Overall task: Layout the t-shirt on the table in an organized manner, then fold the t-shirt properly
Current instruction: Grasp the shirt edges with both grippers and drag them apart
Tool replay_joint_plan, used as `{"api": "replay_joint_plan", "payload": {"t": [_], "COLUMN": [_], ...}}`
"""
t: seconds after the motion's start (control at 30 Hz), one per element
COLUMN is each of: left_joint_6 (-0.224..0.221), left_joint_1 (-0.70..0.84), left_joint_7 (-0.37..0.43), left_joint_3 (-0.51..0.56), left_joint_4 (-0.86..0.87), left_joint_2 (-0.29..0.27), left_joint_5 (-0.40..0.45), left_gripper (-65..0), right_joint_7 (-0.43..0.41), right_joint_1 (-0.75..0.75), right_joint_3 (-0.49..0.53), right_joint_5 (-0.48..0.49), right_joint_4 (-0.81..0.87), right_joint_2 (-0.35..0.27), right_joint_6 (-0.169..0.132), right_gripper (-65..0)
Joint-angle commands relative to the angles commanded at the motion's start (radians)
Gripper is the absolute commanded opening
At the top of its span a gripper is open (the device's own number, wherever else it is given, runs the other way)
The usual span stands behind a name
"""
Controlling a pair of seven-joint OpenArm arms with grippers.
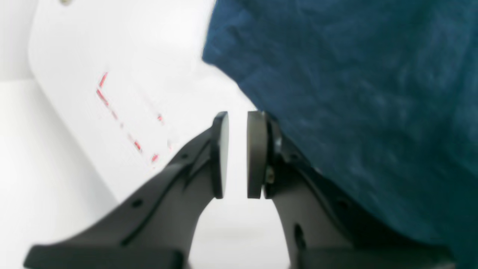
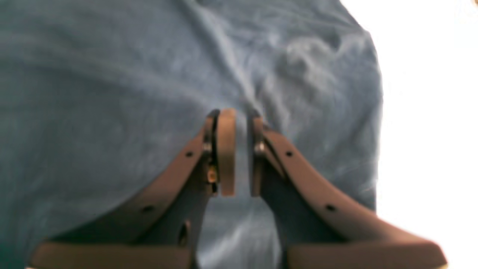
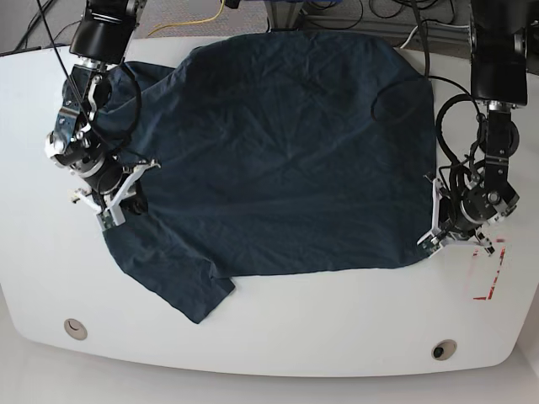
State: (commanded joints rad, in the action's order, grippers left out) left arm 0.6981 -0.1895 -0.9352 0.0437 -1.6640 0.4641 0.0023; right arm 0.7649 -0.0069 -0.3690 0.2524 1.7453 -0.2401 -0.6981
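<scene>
One big dark blue t-shirt [image 3: 286,151] lies spread out on the white desk [image 3: 337,337], with some wrinkles and one sleeve [image 3: 181,290] sticking out near the front edge. The right gripper [image 2: 239,153] sits over the shirt's side, its jaws a little apart with only a thin gap and nothing between them. The left gripper [image 1: 236,155] is at the other edge, just beside the cloth, jaws a little apart and empty. Red tape [image 3: 490,278] marks the desk nearby.

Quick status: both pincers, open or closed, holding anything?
Left pincer: slightly open, empty, beside the t-shirt edge.
Right pincer: slightly open, empty, over the shirt.
</scene>
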Motion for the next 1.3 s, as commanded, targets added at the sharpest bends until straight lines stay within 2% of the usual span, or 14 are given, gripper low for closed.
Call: {"api": "replay_joint_plan", "payload": {"t": [0.07,0.2,0.3,0.5,0.7,0.9,1.03,1.23,1.3], "left_joint_6": [0.000,0.000,0.000,0.000,0.000,0.000,0.000,0.000,0.000], "left_joint_1": [0.052,0.158,0.219,0.338,0.399,0.397,0.387,0.296,0.259], "left_joint_7": [-0.034,-0.095,-0.106,-0.106,-0.106,-0.106,-0.097,-0.026,-0.009], "left_joint_3": [-0.020,-0.041,-0.043,-0.043,-0.043,-0.044,-0.043,-0.043,-0.043], "left_joint_4": [-0.058,-0.166,-0.215,-0.238,-0.236,-0.190,-0.120,0.025,0.077], "left_joint_2": [-0.031,-0.086,-0.124,-0.193,-0.250,-0.255,-0.229,-0.219,-0.192], "left_joint_5": [0.000,0.000,0.002,0.008,0.011,0.014,0.012,0.014,0.026], "left_gripper": [-58.1,-58.1,-58.1,-58.1,-58.2,-58.2,-58.2,-58.2,-58.2], "right_joint_7": [0.025,0.051,0.051,0.051,0.049,0.049,0.048,-0.008,-0.011], "right_joint_1": [-0.048,-0.132,-0.181,-0.270,-0.322,-0.304,-0.267,-0.210,-0.189], "right_joint_3": [-0.014,-0.060,-0.075,-0.074,-0.074,-0.072,-0.072,-0.071,-0.071], "right_joint_5": [-0.003,-0.005,-0.002,-0.002,0.003,-0.005,-0.005,-0.005,-0.005], "right_joint_4": [0.068,0.150,0.167,0.166,0.138,0.014,-0.078,-0.193,-0.215], "right_joint_2": [0.029,0.091,0.126,0.173,0.190,0.181,0.157,0.147,0.147], "right_joint_6": [0.000,0.000,0.000,0.000,0.000,0.000,0.000,0.000,0.000], "right_gripper": [-59.0,-53.9,-53.1,-57.2,-59.8,-59.8,-59.8,-59.8,-59.8]}}
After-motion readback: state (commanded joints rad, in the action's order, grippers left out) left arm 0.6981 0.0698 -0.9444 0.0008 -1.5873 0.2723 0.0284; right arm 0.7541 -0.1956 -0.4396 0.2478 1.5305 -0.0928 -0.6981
